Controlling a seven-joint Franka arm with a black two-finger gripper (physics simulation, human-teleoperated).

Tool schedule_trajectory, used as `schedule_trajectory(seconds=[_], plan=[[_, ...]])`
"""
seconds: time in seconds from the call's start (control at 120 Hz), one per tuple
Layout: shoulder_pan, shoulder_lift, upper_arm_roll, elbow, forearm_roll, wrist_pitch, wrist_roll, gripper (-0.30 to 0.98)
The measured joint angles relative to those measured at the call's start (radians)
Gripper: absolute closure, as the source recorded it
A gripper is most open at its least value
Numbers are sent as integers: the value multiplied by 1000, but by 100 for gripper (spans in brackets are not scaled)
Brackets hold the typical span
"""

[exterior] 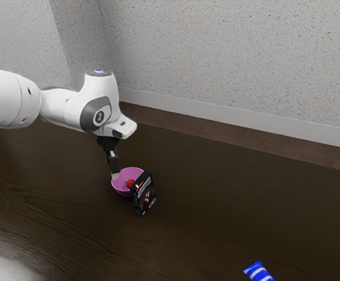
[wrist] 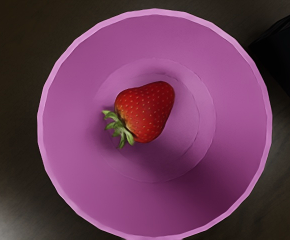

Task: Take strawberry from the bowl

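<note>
There is one strawberry (wrist: 144,111), and it lies in the one bowl (wrist: 75,120), on the round base inside. In the exterior view this is left of the centre of the frame. The fruit is plump and red, narrowing from a broad shoulder, its glossy skin dotted with pale seeds, with one tuft of pointed green leaves at the stem end.

The bowl is pink-purple and smooth, with a thin, paler rim made of many short straight edges and a ring marked in its base. One arm (exterior: 64,108), smooth white with grey joint covers, comes in from the upper left of the exterior view. It carries one black gripper (exterior: 115,175), pointing down at the bowl; whether it stands wide or narrow I cannot tell.

One box (exterior: 143,196) stands upright just beside the bowl, in front of it and to the right in the exterior view: flat-sided, black, printed in white and red. Whether the two touch, I cannot tell. One blue packet (exterior: 258,271) with white stripes is cut off by the lower edge, right of centre.

All rest on one dark brown table (exterior: 228,193) with wood grain. Behind are speckled grey walls (exterior: 234,58), one plain pale baseboard (exterior: 228,112) and a reddish-brown floor (exterior: 217,132).
</note>
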Motion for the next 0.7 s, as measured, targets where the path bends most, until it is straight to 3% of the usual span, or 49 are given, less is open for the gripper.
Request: schedule_trajectory(seconds=[0.233, 0.567, 0.7], plan=[[-28, 13, -2, -18, -6, 73, 160, 6], [-63, 7, -4, -54, 65, 101, 338, 39], [-64, 13, -4, -53, 83, 114, 406, 35]])
